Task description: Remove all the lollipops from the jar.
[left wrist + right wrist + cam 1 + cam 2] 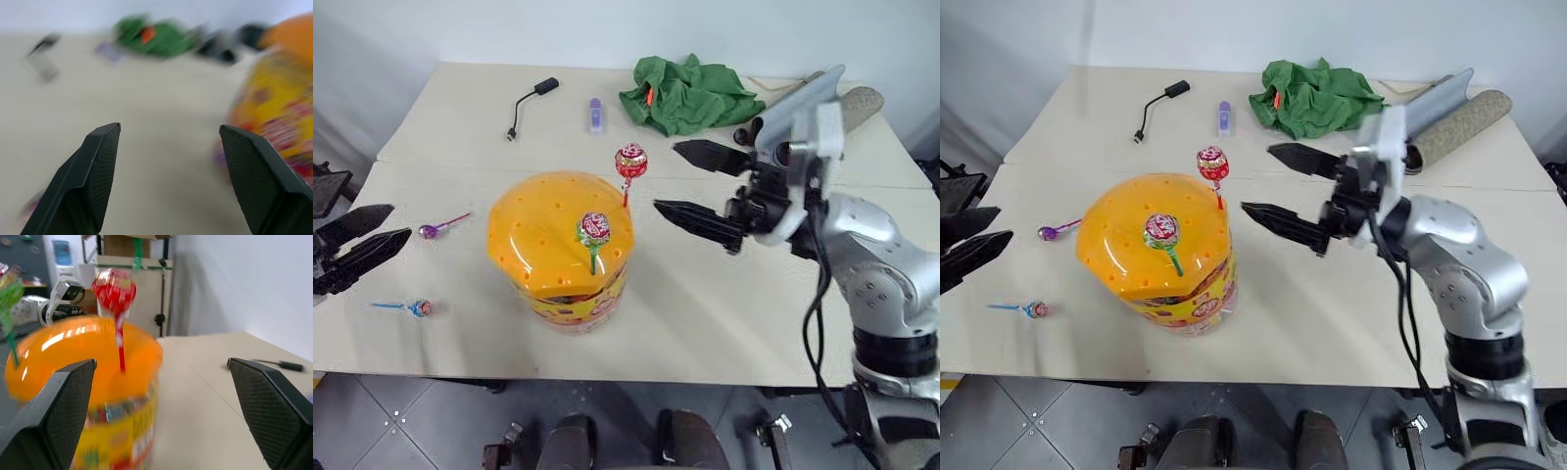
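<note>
Left gripper point(367, 245): at your 9 o'clock edge of the table point(724, 313); jaws parted with a clear gap between the fingertips, nothing between them, touching nothing.

Right gripper point(666, 178): you see it at 3 o'clock of the jar, pointing toward the jar's lid; jaws spread wide, empty. The fingertips stand apart from the red lollipop and from the lid.

Jar point(563, 245): upright near the table's middle, orange domed lid on, yellow printed band below.

Red lollipop point(630, 162): planted in the lid at the jar's 1 o'clock rim; long axis about vertical, head up, red stick down into the lid. In the right wrist view it stands between that gripper's two fingers, farther off.

Green-stick lollipop point(593, 228): stuck in the lid toward the jar's 4 o'clock side; head up, green stick pointing down into a hole, tilted a little.

Purple lollipop point(431, 230): lying flat on the table at 9 o'clock of the jar, just beside the left gripper's tips; stick points toward 2 o'clock.

Blue-stick lollipop point(419, 307): flat on the table at 8 o'clock of the jar; head toward the jar, stick pointing to 9 o'clock.
</note>
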`<state>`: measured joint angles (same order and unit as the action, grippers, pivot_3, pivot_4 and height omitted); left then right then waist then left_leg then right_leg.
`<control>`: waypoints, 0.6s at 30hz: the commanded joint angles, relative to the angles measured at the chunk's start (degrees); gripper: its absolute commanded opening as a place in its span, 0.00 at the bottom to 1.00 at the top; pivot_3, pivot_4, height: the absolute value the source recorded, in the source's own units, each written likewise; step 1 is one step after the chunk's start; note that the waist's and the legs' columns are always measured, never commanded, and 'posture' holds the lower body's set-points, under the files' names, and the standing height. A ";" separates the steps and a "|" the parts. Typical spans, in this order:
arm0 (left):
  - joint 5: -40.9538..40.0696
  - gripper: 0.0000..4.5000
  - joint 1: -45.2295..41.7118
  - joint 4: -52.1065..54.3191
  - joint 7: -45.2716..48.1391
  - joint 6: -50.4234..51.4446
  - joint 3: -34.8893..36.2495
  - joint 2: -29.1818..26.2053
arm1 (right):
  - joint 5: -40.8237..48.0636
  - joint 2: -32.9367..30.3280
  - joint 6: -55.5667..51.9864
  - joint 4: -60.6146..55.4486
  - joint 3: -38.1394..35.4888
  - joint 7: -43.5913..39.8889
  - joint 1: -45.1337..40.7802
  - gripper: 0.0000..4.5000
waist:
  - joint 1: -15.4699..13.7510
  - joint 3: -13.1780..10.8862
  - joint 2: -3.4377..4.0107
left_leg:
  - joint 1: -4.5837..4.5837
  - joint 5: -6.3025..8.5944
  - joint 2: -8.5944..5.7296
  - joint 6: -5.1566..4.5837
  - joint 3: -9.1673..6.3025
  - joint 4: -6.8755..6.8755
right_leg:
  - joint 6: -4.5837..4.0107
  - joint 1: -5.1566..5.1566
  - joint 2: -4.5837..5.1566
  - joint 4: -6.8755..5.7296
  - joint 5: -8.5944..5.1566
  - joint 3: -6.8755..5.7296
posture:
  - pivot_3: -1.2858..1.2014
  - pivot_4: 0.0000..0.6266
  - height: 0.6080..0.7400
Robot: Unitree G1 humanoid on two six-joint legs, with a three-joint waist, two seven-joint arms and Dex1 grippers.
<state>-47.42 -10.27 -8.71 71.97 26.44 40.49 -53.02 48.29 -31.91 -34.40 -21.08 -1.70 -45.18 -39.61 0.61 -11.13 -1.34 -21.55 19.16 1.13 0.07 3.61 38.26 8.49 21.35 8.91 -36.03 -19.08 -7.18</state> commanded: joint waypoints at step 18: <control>-14.13 0.77 -2.29 23.35 -4.69 7.42 -3.40 3.18 | 3.94 8.05 -0.20 2.68 -2.08 -2.72 -5.64 0.04 | 1.06 0.00 -0.01 | -0.02 0.02 -0.04 0.00 -0.51 -0.01 | 0.00 0.03 -0.02 -0.01 0.01 0.05 | 0.52 0.24 1.00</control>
<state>-60.57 -11.45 12.86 67.07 34.46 37.20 -49.57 48.58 -24.77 -37.86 -17.90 1.65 -46.86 -44.50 1.67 -11.12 -1.35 -21.58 19.17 1.10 0.07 3.10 38.25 8.48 21.38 8.89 -36.03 -19.07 -7.14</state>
